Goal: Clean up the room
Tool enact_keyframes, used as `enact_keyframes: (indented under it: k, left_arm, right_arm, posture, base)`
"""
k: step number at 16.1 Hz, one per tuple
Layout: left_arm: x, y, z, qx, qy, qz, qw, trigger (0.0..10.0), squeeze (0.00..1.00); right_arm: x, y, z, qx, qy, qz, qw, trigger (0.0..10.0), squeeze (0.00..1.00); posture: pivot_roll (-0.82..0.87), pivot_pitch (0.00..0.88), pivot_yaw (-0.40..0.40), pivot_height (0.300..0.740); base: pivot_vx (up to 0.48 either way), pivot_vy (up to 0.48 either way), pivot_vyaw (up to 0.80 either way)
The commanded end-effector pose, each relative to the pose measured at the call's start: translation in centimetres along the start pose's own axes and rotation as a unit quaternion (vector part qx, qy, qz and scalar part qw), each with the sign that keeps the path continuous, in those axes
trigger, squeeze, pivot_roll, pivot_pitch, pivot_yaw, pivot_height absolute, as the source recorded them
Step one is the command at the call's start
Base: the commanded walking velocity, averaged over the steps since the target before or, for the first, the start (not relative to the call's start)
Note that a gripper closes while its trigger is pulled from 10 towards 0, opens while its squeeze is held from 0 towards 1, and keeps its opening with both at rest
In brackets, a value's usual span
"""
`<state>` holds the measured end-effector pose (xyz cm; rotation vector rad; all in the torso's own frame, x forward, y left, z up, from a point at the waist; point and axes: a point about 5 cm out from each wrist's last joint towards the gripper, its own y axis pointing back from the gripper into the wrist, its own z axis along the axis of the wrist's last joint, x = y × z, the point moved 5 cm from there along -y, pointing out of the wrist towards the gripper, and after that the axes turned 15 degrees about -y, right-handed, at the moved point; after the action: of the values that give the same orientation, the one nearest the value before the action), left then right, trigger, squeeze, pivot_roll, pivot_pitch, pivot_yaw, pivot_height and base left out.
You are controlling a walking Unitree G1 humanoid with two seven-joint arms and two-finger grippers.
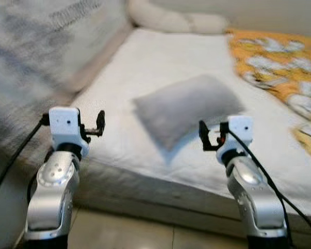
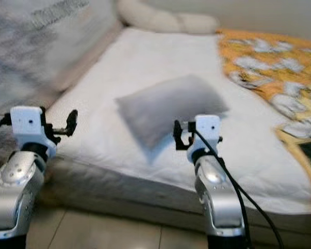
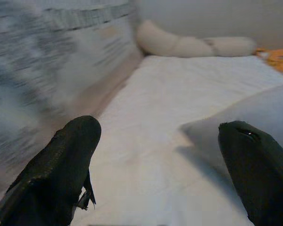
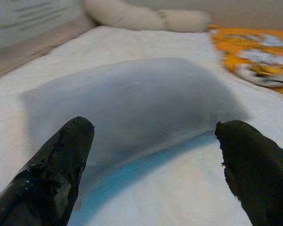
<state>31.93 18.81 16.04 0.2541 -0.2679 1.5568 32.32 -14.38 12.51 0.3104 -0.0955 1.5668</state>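
A grey pillow [image 1: 189,106] lies flat in the middle of the white mattress [image 1: 145,62], with a bluish underside [image 4: 146,167] showing along its near edge. My right gripper [image 1: 203,133] hovers just before that near edge, open, with the pillow [image 4: 132,99] straight ahead between its black fingers [image 4: 61,160]. My left gripper [image 1: 99,123] is raised over the mattress's near left edge, to the left of the pillow. It is open too and holds nothing; the pillow's corner [image 3: 254,108] lies beyond one of its fingers [image 3: 61,160].
A long cream bolster [image 1: 176,21] lies along the far end of the bed. An orange patterned blanket [image 1: 280,62] covers the right side. A grey patterned surface [image 1: 31,52] rises on the left. Tiled floor [image 1: 119,233] lies below the mattress side [image 1: 160,194].
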Motion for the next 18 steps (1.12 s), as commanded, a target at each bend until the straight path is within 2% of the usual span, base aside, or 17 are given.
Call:
enact_keyframes:
  k: [1,18]
  left_arm:
    - [-1.1,-0.22,0.57,-0.01,0.004,-0.018,1.0,10.0,0.0]
    - [-0.93,-0.33,0.5,-0.013,-0.003,-0.026,1.0,10.0,0.0]
  right_arm:
    - [-1.24,0.13,0.31,-0.006,0.006,-0.02,1.0,10.0,0.0]
    - [-0.58,-0.11,-0.2,-0.002,0.006,-0.011,1.0,10.0,0.0]
  posture:
    - [-0.03,0.033,-0.001,0.74]
    - [-0.01,0.007,0.002,0.74]
  base:
    - [0.3,0.0,-0.4]
    - [0.293,0.0,0.0]
